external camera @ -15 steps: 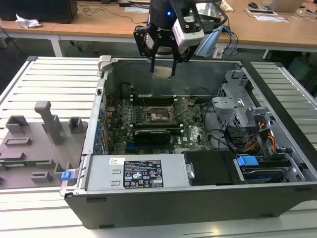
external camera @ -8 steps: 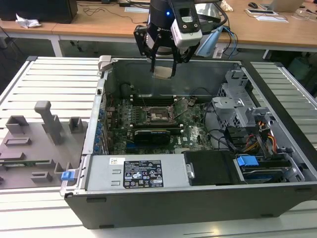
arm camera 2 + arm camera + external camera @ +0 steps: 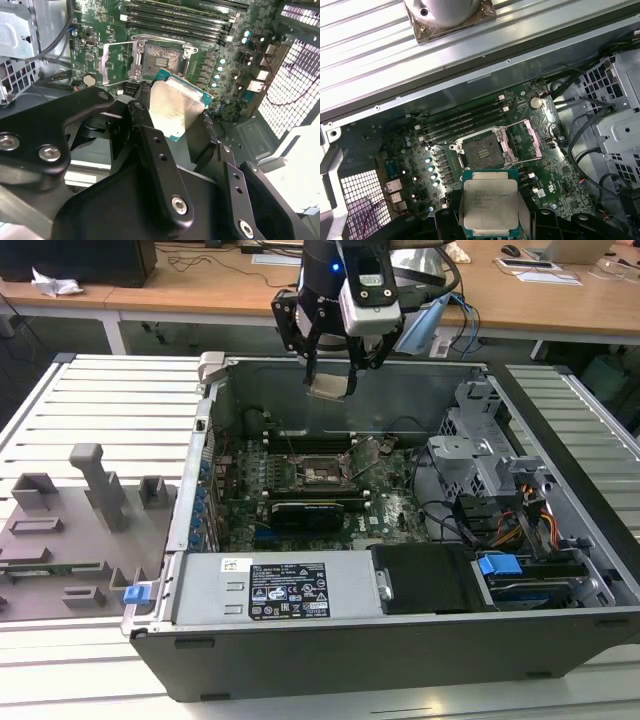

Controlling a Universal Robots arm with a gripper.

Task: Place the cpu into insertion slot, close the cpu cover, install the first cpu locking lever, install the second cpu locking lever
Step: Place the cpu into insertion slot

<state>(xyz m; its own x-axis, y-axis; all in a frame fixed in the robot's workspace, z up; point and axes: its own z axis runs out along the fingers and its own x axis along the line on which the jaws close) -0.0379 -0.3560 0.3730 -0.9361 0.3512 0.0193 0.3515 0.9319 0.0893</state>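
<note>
Exterior view shows the gripper above the open computer case, jaws pinching the cpu. The insertion slot sits bare well below it, cpu cover flipped open. I think the chip should go in flat, corners matched to the slot.

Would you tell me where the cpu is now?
Held by the gripper, the cpu hangs above the open case in the exterior view, clear of the insertion slot.
</note>
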